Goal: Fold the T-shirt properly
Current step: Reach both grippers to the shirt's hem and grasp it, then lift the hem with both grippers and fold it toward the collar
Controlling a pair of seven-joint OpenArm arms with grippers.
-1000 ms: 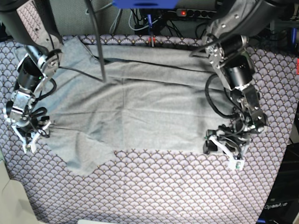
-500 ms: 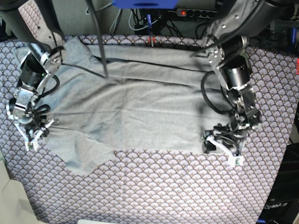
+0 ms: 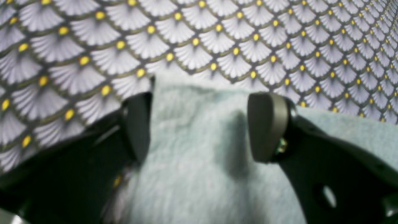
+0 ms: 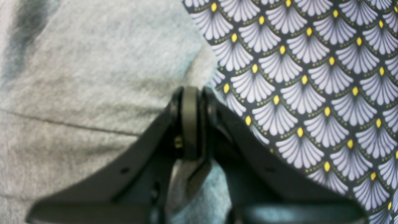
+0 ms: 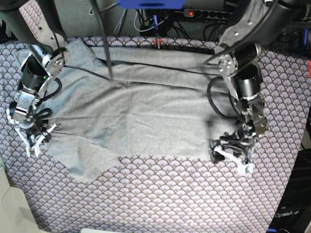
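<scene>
The light grey T-shirt (image 5: 146, 111) lies spread flat on the scallop-patterned cloth (image 5: 170, 194). At the shirt's left edge in the base view, my right gripper (image 5: 35, 143) is low on the fabric. The right wrist view shows it (image 4: 191, 121) shut, jaws pressed together on the T-shirt (image 4: 77, 62) right at its hem. My left gripper (image 5: 231, 156) rests at the shirt's lower right corner. In the left wrist view it (image 3: 200, 124) stands open, and the corner of the T-shirt (image 3: 192, 174) lies between its fingers (image 3: 264, 127), untouched by either pad.
A black pole (image 5: 102, 43) stands over the shirt's upper left part. Cables and a power strip (image 5: 204, 13) run behind the table's back edge. A pale object (image 5: 12, 208) sits at the front left corner. Patterned cloth (image 3: 217, 31) surrounds the shirt.
My right gripper has closed on the shirt's left edge. The left arm has shifted slightly left, bringing its open fingers over the shirt's lower right corner.
</scene>
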